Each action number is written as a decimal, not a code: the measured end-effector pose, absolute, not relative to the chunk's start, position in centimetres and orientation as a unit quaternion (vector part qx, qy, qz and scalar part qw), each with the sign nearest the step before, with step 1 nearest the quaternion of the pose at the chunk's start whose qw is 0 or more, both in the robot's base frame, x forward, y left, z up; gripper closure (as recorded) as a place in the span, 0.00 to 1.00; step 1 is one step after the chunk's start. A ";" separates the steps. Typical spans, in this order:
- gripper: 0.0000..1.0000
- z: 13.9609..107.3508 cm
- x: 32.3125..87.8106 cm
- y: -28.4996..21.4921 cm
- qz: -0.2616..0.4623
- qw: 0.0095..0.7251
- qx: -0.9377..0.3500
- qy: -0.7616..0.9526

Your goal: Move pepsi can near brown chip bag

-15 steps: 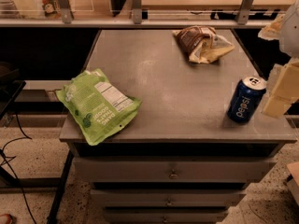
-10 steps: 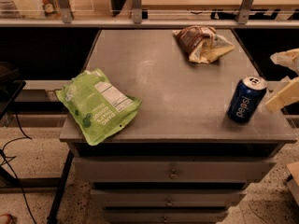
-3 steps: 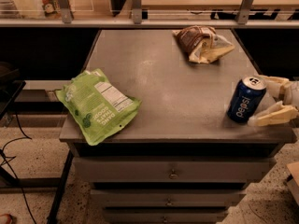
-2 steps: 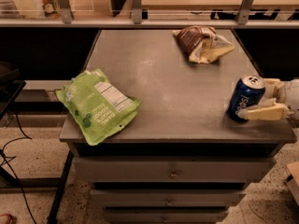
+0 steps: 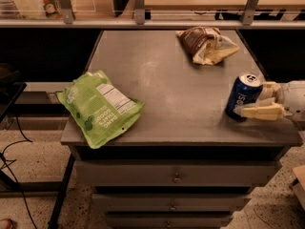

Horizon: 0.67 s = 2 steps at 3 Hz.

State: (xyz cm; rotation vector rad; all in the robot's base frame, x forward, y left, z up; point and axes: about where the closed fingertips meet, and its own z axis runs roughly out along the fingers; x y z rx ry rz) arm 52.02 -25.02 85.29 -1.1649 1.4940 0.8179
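The pepsi can (image 5: 242, 97) stands upright near the right front corner of the grey table (image 5: 171, 80). It is dark blue with a silver top. My gripper (image 5: 253, 100) reaches in from the right at can height. One cream finger (image 5: 259, 111) lies along the can's front side and the other sits behind it, so the fingers straddle the can. The brown chip bag (image 5: 205, 44) lies at the back right of the table, well behind the can.
A large bright green bag (image 5: 99, 106) with a white label lies at the table's front left, overhanging the edge. Drawers (image 5: 176, 178) sit under the tabletop. A metal rail (image 5: 143, 20) with posts runs behind the table.
My gripper has come down from above the table's right edge and moved left until its fingers are around the can. The can has shifted slightly left; both bags have not moved.
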 end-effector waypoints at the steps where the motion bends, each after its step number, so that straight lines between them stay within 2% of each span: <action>1: 0.77 85.9 52.2 -24.7 0.342 0.514 -0.482 0.621; 2: 0.85 87.6 53.3 -24.6 0.329 0.518 -0.480 0.627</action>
